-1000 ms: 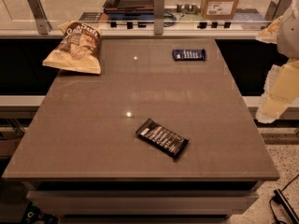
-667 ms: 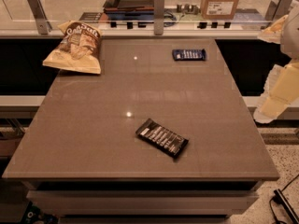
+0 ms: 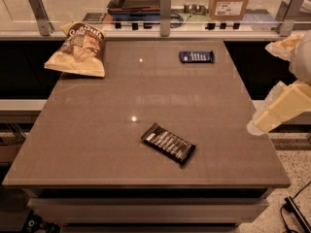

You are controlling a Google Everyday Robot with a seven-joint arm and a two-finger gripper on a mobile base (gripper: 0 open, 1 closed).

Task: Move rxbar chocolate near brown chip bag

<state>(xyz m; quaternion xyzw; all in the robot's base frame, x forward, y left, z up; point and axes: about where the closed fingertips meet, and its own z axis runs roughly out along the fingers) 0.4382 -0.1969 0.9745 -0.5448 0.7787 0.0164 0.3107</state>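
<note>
The brown chip bag [image 3: 77, 50] is set far left. The rxbar chocolate [image 3: 168, 143] is laid near centre, well apart. The blue bar [image 3: 196, 56] might be grabbed mistakenly. The gripper [image 3: 265, 120] is held far right, beyond the table edge; it is open.

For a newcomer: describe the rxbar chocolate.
On the brown table, left of the cream gripper at its right edge, look near the front. The flat black wrapper with white lettering lies there; the other bar is smaller, dark blue, farther back.
</note>
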